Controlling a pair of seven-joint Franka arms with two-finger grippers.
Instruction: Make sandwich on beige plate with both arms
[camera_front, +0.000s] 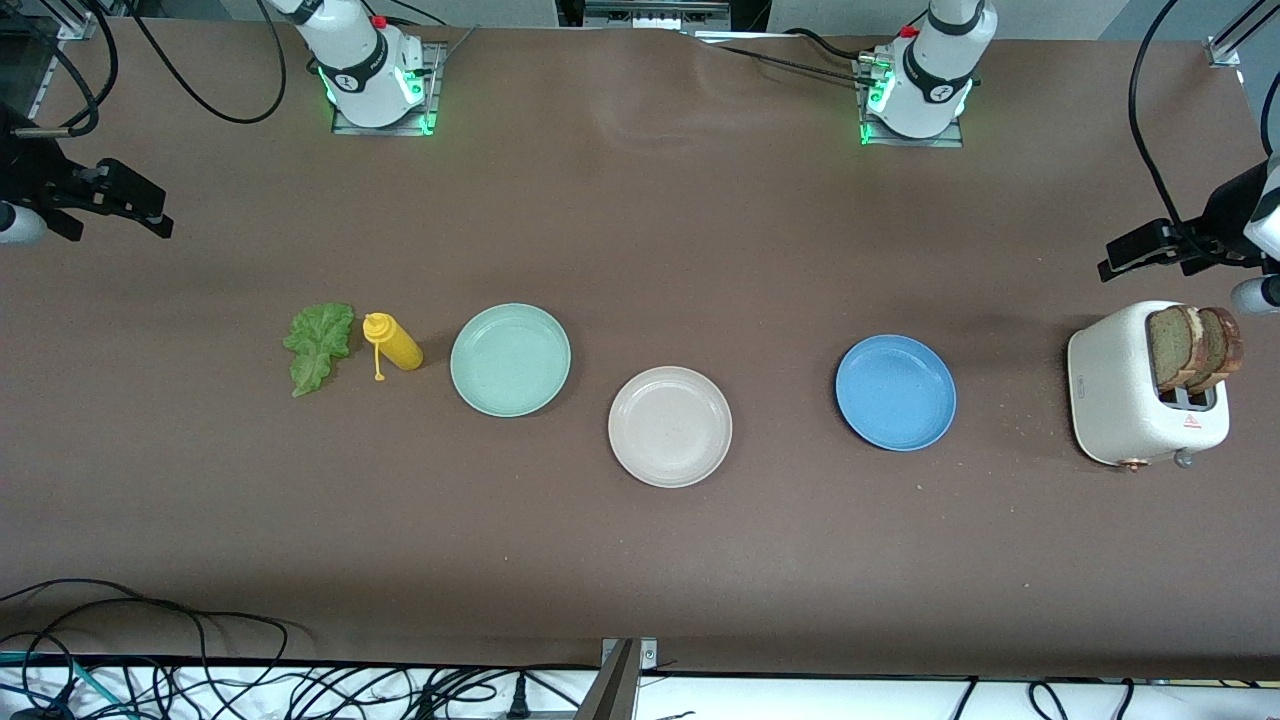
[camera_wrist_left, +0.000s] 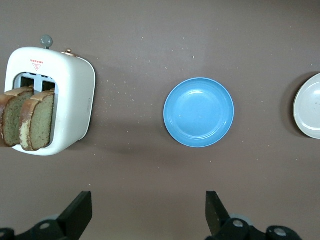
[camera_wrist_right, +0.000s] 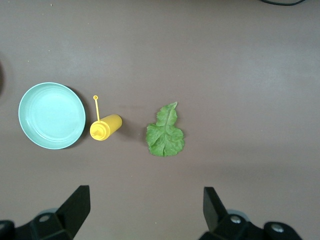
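Note:
The beige plate (camera_front: 670, 427) lies bare at mid-table, its edge showing in the left wrist view (camera_wrist_left: 309, 106). Two brown bread slices (camera_front: 1195, 345) (camera_wrist_left: 27, 120) stand upright in the white toaster (camera_front: 1120, 400) at the left arm's end. A green lettuce leaf (camera_front: 320, 345) (camera_wrist_right: 165, 132) lies flat at the right arm's end. My left gripper (camera_front: 1140, 252) (camera_wrist_left: 148, 200) hangs open and holds nothing, over bare table beside the toaster. My right gripper (camera_front: 130, 205) (camera_wrist_right: 145, 196) hangs open over bare table beside the lettuce, with nothing in it.
A yellow squeeze bottle (camera_front: 392, 343) (camera_wrist_right: 106, 126) stands upright between the lettuce and a mint-green plate (camera_front: 510, 360) (camera_wrist_right: 51, 115). A blue plate (camera_front: 895, 392) (camera_wrist_left: 199, 112) sits between the beige plate and the toaster (camera_wrist_left: 75, 95). Cables run along the table's near edge.

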